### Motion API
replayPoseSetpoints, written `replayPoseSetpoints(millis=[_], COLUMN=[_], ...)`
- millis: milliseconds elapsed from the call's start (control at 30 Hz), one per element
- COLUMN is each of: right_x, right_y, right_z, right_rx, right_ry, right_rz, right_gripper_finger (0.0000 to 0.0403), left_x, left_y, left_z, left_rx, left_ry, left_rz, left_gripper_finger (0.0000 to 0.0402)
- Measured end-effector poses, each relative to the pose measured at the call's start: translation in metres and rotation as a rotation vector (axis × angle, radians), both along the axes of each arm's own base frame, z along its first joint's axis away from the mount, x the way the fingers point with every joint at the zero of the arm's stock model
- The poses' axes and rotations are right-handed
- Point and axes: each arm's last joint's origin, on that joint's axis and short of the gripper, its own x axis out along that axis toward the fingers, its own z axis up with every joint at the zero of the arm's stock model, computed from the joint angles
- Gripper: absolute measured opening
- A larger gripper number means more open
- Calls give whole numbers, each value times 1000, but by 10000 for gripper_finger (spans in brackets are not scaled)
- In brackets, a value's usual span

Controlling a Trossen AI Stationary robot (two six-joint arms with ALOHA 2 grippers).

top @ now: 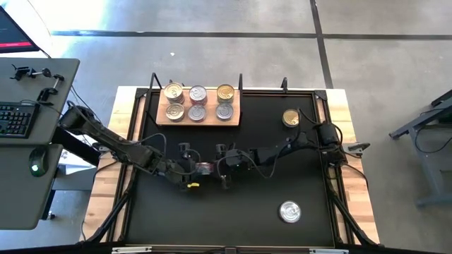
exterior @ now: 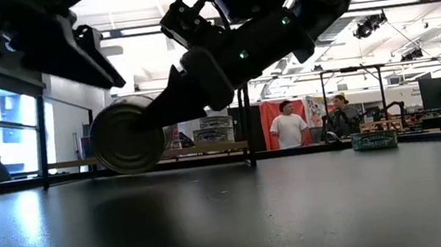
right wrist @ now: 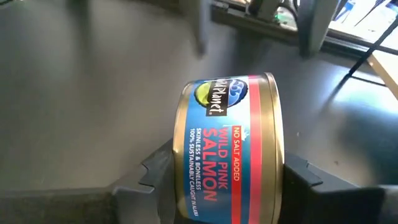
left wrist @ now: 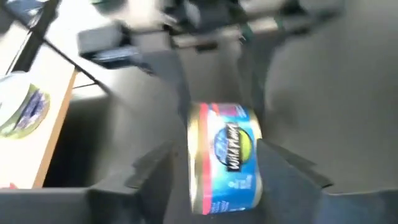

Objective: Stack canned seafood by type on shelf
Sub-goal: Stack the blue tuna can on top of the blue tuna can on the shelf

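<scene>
A salmon can with a blue and red label and gold rims is on its edge at the middle of the table, between both grippers. My right gripper is shut on it, reaching in from the right. My left gripper stands open around the same can from the left, with a gap on each side. In the high view the two meet at the can. The wooden shelf lies at the far edge and bears several upright cans. My right gripper pinches the can by its two flat ends, one finger on each. The fingers come nearly level from the table's right side, slanting a little down. The can is held on its edge, low over the table, with its label toward the wrist camera.
A gold-lidded can stands at the far right and a silver-lidded one at the near right. A desk with a keyboard stands left of the table. Two people are in the room beyond.
</scene>
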Motion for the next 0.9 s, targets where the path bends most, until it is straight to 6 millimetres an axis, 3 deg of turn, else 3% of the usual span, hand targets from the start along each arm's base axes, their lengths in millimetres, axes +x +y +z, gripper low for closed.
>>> replayPoseSetpoints(millis=[167,367,500,667,900], right_x=[1,0,0,0,-11], right_y=[0,-1,0,1,-2], right_z=[1,1,0,0,12], right_rx=[2,8,9,30,26], right_ry=[-14,-5,-3,4,116], right_rz=[-1,-5,-1,42,-28], right_gripper_finger=[167,167,170,222,252], left_x=[10,22,22,23,21], left_y=[-1,2,1,-3,-6], left_z=[-18,-31,-33,-31,-14], left_rx=[83,43,4,19,9], left_ry=[56,38,45,46,188], left_rz=[-13,73,74,24,51], left_gripper_finger=[267,281,255,169,168])
